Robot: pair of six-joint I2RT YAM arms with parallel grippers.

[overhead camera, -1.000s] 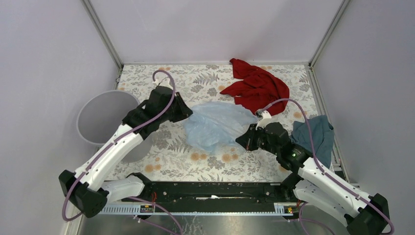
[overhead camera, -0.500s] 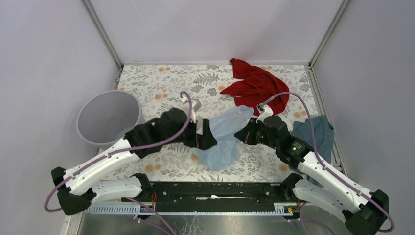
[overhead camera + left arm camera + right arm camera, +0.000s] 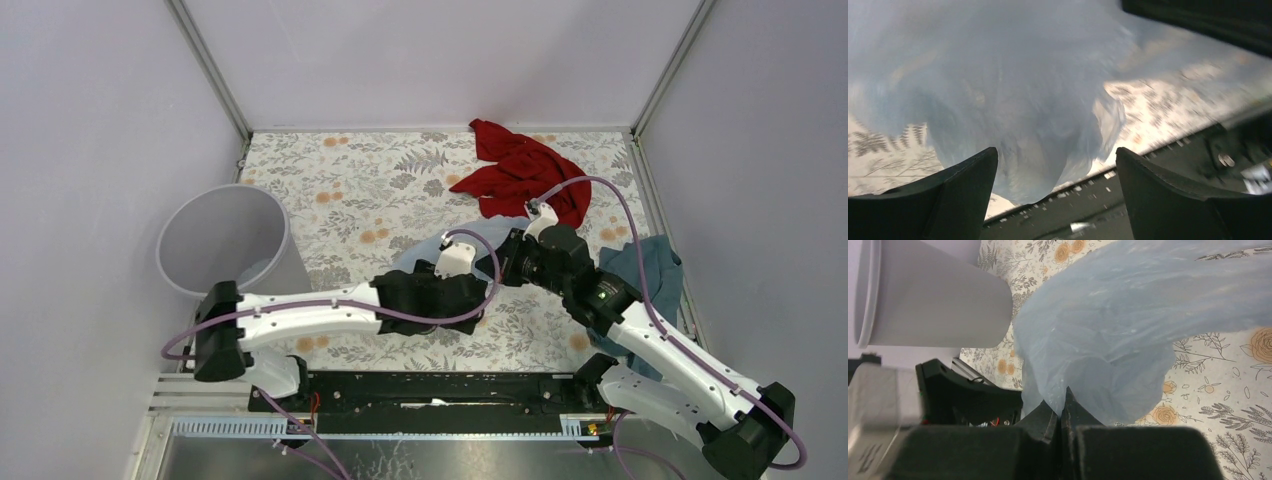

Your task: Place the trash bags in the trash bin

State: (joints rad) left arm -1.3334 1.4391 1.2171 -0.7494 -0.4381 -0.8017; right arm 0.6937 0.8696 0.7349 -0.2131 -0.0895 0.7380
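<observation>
From above, the round light-grey plastic bin [image 3: 200,235] stands mouth up at the left edge of the flower-printed table [image 3: 340,170]. Its walls are smooth. It is well apart from the bag [image 3: 478,233], which shows only as a pale-blue crumple between the two arms near the middle. A red cloth [image 3: 525,175] lies rumpled at the back and a dark teal cloth [image 3: 640,265] at the right edge. The left wrist view is blurred but shows what the top view hides: the left gripper [image 3: 1055,150] has its dark fingers spread wide, and the thin translucent film bulges just ahead of the gap, unpinched. In the right wrist view the right gripper [image 3: 1063,405] is pressed together on a gathered fold of the crinkly film. The bin's tapering wall stands beyond, upper left.
</observation>
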